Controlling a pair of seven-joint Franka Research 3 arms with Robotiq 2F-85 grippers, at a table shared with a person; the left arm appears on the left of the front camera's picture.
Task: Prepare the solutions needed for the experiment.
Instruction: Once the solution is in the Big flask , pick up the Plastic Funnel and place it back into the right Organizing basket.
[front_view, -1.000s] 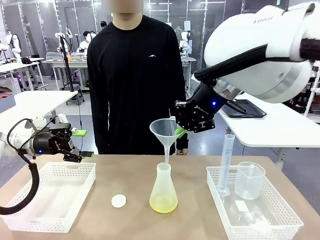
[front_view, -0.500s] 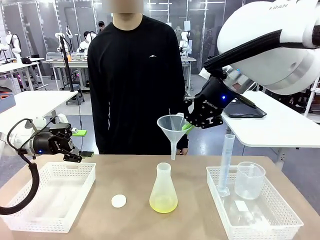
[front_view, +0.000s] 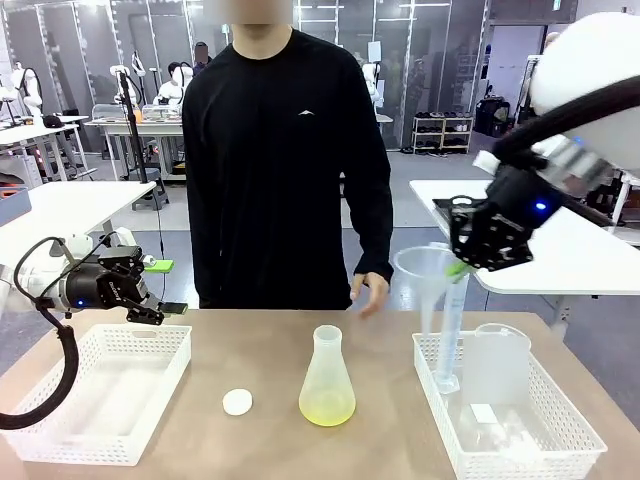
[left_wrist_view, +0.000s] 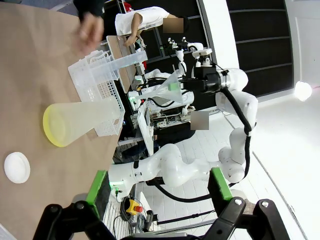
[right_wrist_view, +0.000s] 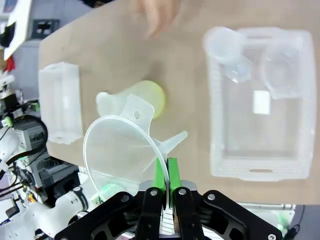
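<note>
Right gripper: pads pinched tight on the rim of the funnel, which hangs level with the fingertips on their left side, stem pointing down. The stem sits over the left end of the right tray, just beside the cylinder. The beaker is below the gripper in the same tray.

Solution: thin lime-yellow layer at the bottom of the flask. It's below and well left of the right gripper, standing on the table between the two trays. In the right wrist view it's just past the funnel's far rim.

Left gripper: jaws wide apart with nothing between them, hovering above the far edge of the left tray. The flask is well off to its right, with the white cap between them and lower.

Person's hand is at the far table edge, beyond the flask and touching nothing.
</note>
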